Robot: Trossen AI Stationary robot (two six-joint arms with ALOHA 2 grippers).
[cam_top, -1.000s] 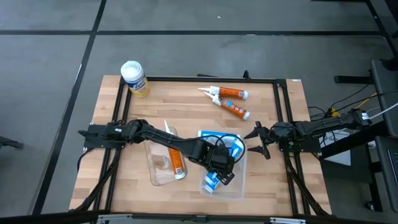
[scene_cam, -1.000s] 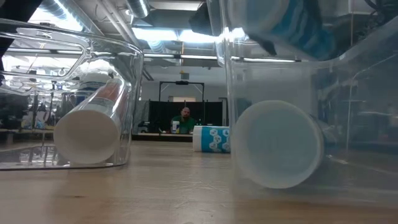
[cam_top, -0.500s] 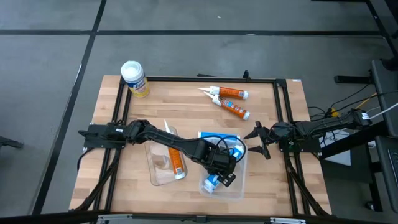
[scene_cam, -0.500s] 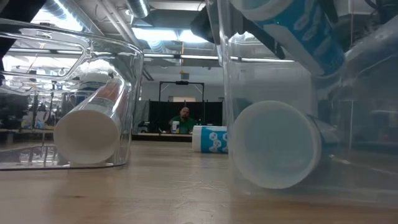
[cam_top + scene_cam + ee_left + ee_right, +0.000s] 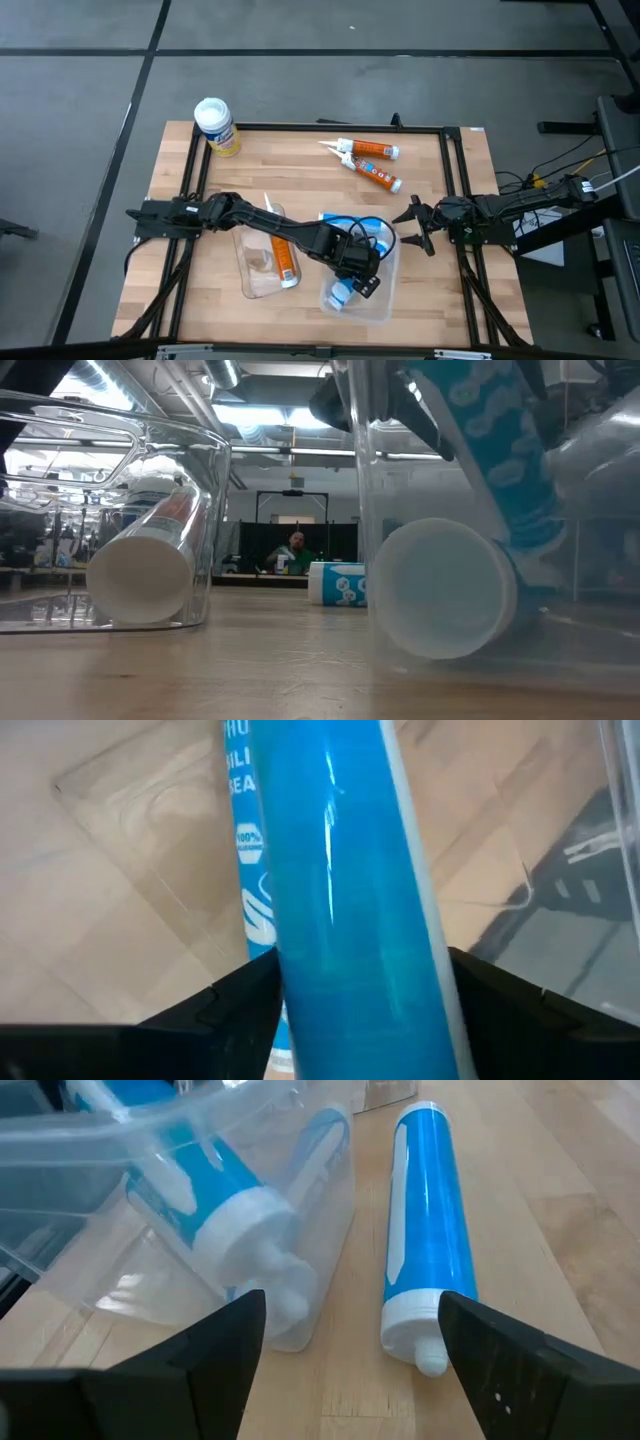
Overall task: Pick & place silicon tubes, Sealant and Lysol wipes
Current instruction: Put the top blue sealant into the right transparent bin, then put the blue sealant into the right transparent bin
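My left gripper [image 5: 357,268] is opening around a blue tube [image 5: 345,890] over the right clear bin [image 5: 390,290]. A second blue tube [image 5: 440,590] lies in that bin. A third blue tube [image 5: 425,1230] lies on the table along the bin's far side. An orange tube [image 5: 283,255] lies in the left clear bin [image 5: 250,270]. Two orange tubes [image 5: 372,151] [image 5: 378,176] lie on the table at the far side. The yellow Lysol wipes canister [image 5: 215,126] stands at the far left corner. My right gripper [image 5: 415,226] is open and empty at the right edge. My left gripper has the blue tube's round body [image 5: 360,970] between its two fingers [image 5: 230,1005], which lie across the tube. It comes from above. The tube [image 5: 490,450] is steeply tilted, with its lower end down inside the right bin beside the tube lying there.
The black frame rails [image 5: 455,180] run along the table's left, right and far sides. Bare wood lies between the bins and the far orange tubes. A person [image 5: 291,550] sits in the room far behind the table.
My left gripper has gone down a little into the right bin. The blue tube it is letting go of has tipped from nearly level to steeply tilted, and its lower end has sunk beside the tube lying in the bin.
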